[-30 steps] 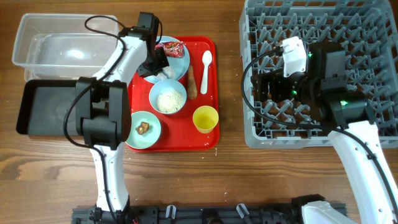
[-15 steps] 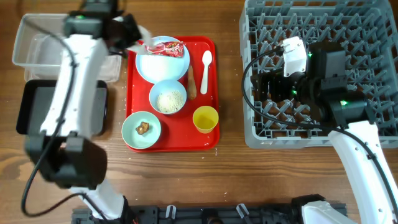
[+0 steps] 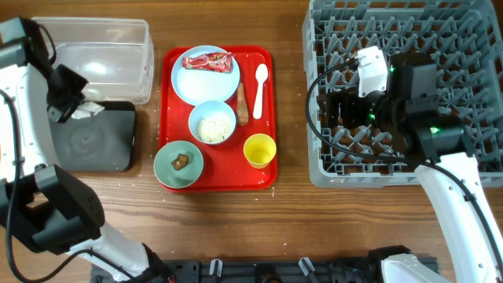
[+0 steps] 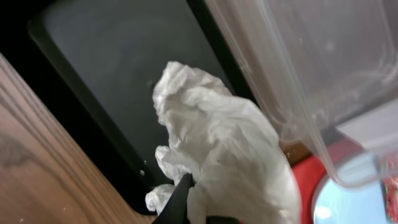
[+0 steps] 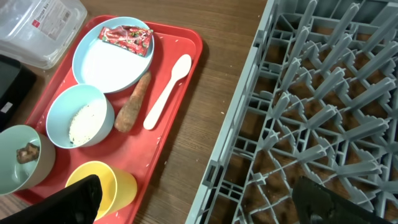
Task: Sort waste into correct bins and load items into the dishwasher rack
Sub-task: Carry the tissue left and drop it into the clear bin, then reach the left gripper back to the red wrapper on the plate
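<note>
My left gripper [image 3: 76, 108] is shut on the crumpled white paper [image 4: 230, 143] and holds it above the black tray [image 3: 102, 149], next to the clear tub [image 3: 102, 55]. On the red serving tray the pale-blue plate [image 3: 196, 82] carries the red wrapper [image 3: 208, 60]. Beside it lie the brown stick [image 3: 242, 104] and the white spoon [image 3: 261, 85]. One bowl [image 3: 212, 123] holds rice, the other [image 3: 178, 163] a brown lump. The yellow cup [image 3: 259, 149] stands at the tray's right. My right gripper [image 5: 202, 205] is open and empty over the left edge of the grey rack [image 3: 471, 39].
The red serving tray [image 3: 267, 177] lies between the bins and the rack. Bare wooden table [image 3: 291, 94] separates it from the rack. My right arm and its cable lie over the rack's left half.
My left gripper has swung left from the plate, across the clear tub, to above the black tray, carrying the white paper. The right arm has not moved.
</note>
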You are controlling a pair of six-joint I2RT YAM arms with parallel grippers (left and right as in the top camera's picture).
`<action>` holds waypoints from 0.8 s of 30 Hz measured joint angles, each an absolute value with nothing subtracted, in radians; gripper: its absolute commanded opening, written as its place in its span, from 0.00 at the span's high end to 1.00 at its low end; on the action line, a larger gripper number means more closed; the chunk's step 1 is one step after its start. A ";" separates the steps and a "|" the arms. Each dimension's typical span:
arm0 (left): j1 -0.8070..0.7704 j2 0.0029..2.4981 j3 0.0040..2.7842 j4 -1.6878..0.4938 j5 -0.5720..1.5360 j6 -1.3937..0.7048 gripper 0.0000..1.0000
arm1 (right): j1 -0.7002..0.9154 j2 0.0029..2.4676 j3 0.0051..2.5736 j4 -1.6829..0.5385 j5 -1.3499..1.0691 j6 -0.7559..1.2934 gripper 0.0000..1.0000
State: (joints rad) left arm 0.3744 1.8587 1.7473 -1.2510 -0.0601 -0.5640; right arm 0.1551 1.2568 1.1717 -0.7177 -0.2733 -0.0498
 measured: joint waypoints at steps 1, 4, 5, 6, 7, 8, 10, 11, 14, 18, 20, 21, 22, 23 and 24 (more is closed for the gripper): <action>0.392 1.865 1.728 -1.211 -0.064 -0.577 0.96 | 0.155 1.257 1.172 -0.718 -0.273 -0.050 0.00; 0.393 1.867 1.714 -0.987 -0.062 -0.566 0.96 | 0.155 1.257 1.172 -0.714 -0.273 -0.046 0.00; 0.389 1.867 1.714 -0.921 -0.063 -0.554 0.96 | 0.155 1.257 1.172 -0.714 -0.273 -0.042 0.00; 0.384 1.869 1.714 -0.856 -0.064 -0.538 0.96 | 0.155 1.257 1.172 -0.714 -0.273 -0.037 0.00; 0.381 1.871 1.714 -0.831 -0.064 -0.534 0.96 | 0.155 1.257 1.172 -0.713 -0.273 -0.033 0.00; 0.374 1.882 1.714 -0.778 -0.064 -0.529 0.83 | 0.155 1.257 1.172 -0.712 -0.273 -0.030 0.00; 0.358 1.929 1.717 -0.705 -0.063 -0.523 0.39 | 0.155 1.257 1.172 -0.711 -0.273 -0.027 0.00; 0.350 1.960 1.717 -0.683 -0.062 -0.514 0.17 | 0.155 1.257 1.172 -0.711 -0.273 -0.027 0.00; 0.334 2.047 1.714 -0.630 -0.063 -0.511 0.00 | 0.155 1.257 1.172 -0.712 -0.273 -0.027 0.00; 0.335 2.049 1.714 -0.590 -0.057 -0.501 0.00 | 0.155 1.257 1.172 -0.712 -0.273 -0.027 0.00; 0.332 2.048 1.715 -0.591 -0.022 -0.456 0.01 | 0.155 1.257 1.172 -0.712 -0.273 -0.027 0.00; 0.325 2.043 1.716 -0.591 0.012 -0.415 0.00 | 0.155 1.257 1.172 -0.712 -0.273 -0.027 0.00; 0.305 2.030 1.722 -0.591 0.054 -0.371 0.01 | 0.155 1.257 1.172 -0.712 -0.273 -0.027 0.00; 0.279 2.014 1.729 -0.590 0.083 -0.328 0.01 | 0.155 1.257 1.172 -0.712 -0.273 -0.027 0.00; 0.242 1.998 1.737 -0.583 0.105 -0.279 0.00 | 0.155 1.257 1.172 -0.711 -0.273 -0.027 0.00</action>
State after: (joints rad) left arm 0.2424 1.9980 1.7367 -0.5831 0.1047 -0.2790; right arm 0.1551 1.2572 1.1717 -0.7113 -0.2733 -0.0265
